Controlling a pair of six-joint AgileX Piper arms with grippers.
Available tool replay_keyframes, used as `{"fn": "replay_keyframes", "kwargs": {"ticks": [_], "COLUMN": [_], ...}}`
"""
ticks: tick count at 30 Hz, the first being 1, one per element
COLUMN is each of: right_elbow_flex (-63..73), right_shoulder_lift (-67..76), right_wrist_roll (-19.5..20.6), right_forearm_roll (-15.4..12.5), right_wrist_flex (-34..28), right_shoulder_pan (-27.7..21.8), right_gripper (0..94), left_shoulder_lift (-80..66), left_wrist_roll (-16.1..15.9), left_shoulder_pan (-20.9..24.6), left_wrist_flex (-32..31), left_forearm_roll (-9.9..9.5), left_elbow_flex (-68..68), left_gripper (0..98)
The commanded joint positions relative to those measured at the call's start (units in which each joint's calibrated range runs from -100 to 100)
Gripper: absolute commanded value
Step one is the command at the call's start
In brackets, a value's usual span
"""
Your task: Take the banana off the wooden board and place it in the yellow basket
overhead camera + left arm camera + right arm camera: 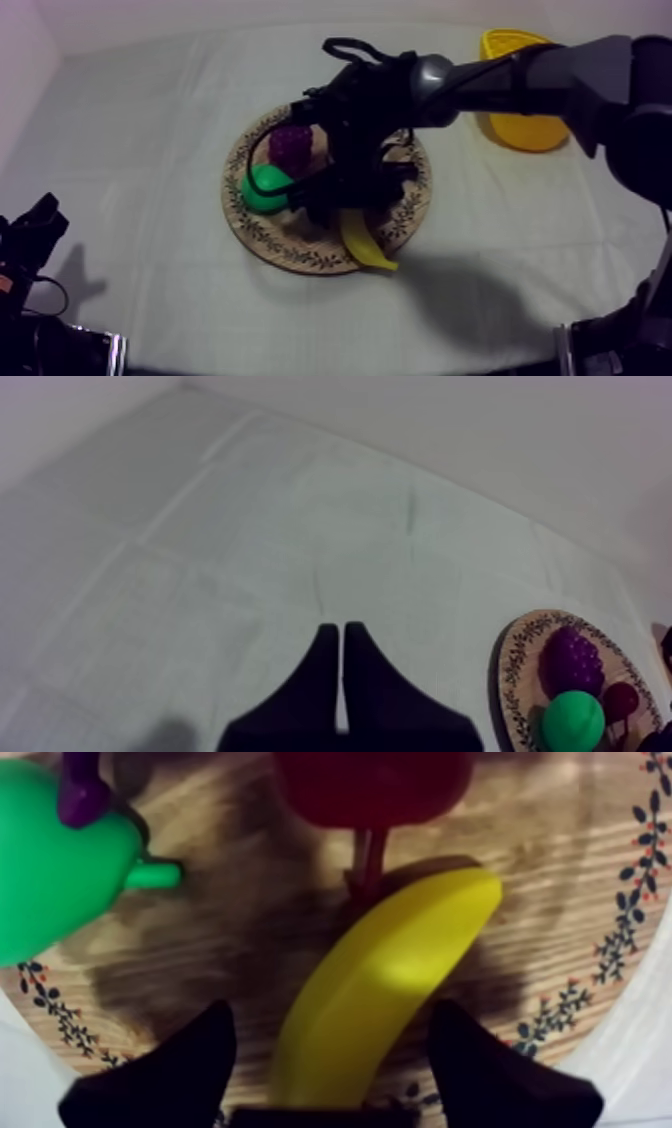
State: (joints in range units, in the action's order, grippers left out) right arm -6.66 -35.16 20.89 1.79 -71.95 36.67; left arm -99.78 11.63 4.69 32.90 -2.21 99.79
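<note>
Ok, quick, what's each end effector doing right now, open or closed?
Left end effector: shut, holding nothing.
Right end effector: open, straddling the banana on the board.

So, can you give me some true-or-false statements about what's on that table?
1. The curved yellow banana lies on the round wooden board. True.
2. The right gripper is open, one black finger each side of the banana. True.
3. The purple bunch of grapes is inside the yellow basket. False: the grapes sit on the board, away from the basket.
4. The left gripper is wide open. False: the left gripper is shut on nothing.
</note>
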Motion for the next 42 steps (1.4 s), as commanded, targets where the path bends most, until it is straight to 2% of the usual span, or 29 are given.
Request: {"fn": "replay_keyframes", "kwargs": {"ticks": [1,9,12,20,25,29,42], "right_elbow_flex": [0.22,1.01,0.98,-1.82,-3.45,-3.17,4.66], "right_shoulder_lift": [-0.26,-1.03,-0.89,2.64,8.22,13.22,23.43], "right_wrist_roll": [-0.12,-0.17,0.2,1.28,1.4,1.6,-0.05], "right_forearm_roll": [-0.1,-0.35,-0.11,1.29,2.11,3.78,10.61], "right_wrist_flex": [-0.11,-0.58,-0.67,-0.26,-2.11,-3.87,-7.13], "right_shoulder_pan": [0.07,-0.29,-0.45,-0.43,-0.63,-1.41,-10.59], "right_gripper": [50.6,23.5,18.3,16.0,15.9,16.2,17.1], "left_shoulder_lift": [-0.05,-0.05,-0.05,-0.05,-0.05,-0.05,-0.05], "left_wrist_roll": [0.02,0.02,0.02,0.0,0.01,0.0,-0.01], "left_shoulder_pan": [-0.02,-0.02,-0.02,-0.02,-0.02,-0.02,-0.02], "left_wrist_flex": [0.0,0.0,0.0,0.0,0.0,0.0,0.0], "left_forearm_roll": [0.03,0.03,0.03,0.03,0.03,0.03,0.03], "left_elbow_flex": [-0.01,-0.01,-0.01,-0.01,-0.01,-0.01,-0.01], "left_gripper": [0.1,0.1,0.1,0.1,0.1,0.1,0.1]}}
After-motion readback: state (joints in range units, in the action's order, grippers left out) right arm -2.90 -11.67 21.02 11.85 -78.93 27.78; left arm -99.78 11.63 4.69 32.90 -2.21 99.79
